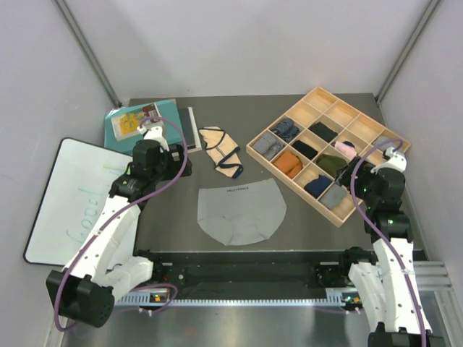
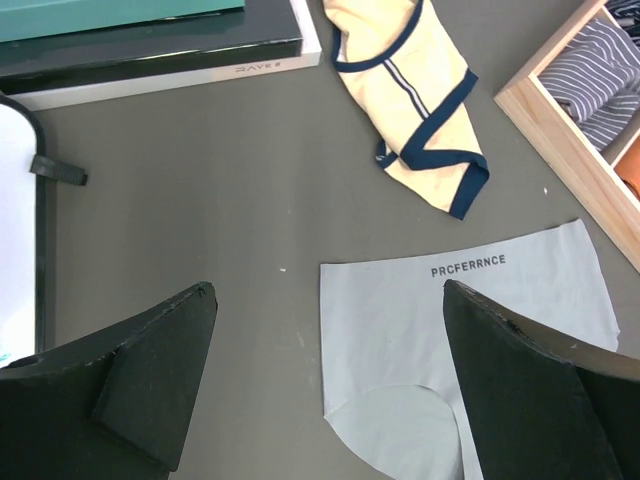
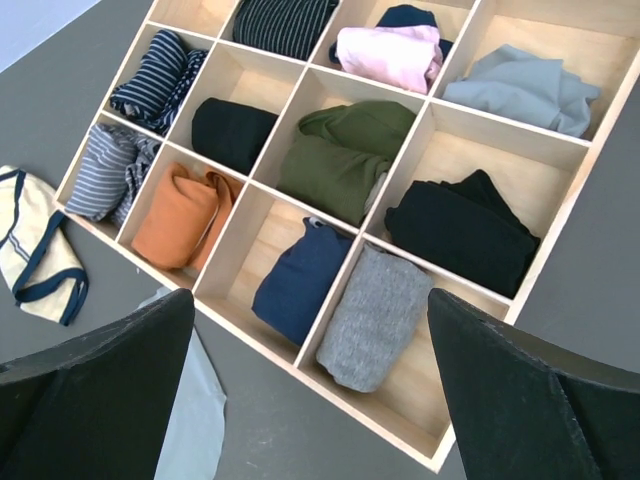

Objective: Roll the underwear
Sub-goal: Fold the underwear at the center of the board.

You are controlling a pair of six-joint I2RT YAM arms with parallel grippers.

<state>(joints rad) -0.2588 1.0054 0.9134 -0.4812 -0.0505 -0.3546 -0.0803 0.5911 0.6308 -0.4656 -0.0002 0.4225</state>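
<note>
- Briefs, the big light-grey pair (image 1: 239, 213), lie flat and spread out in the middle of the dark table (image 1: 173, 206), near the arms. I think they lie flat so they can be rolled up from one edge.
- The small beige pair with navy edging (image 1: 222, 153) sits crumpled just past them, on the far side. It probably needs smoothing first.
- The wooden tray (image 3: 555, 240) on the right holds rolled underwear in its boxes. Some far boxes have nothing in them, maybe for new rolls.
- The left gripper (image 2: 328, 300) hangs above bare table to the left of the grey pair. Its jaws are wide apart, and it holds and touches nothing.
- The right gripper (image 3: 310, 300) hangs above the near side of the tray, also wide apart and holding nothing.
</note>
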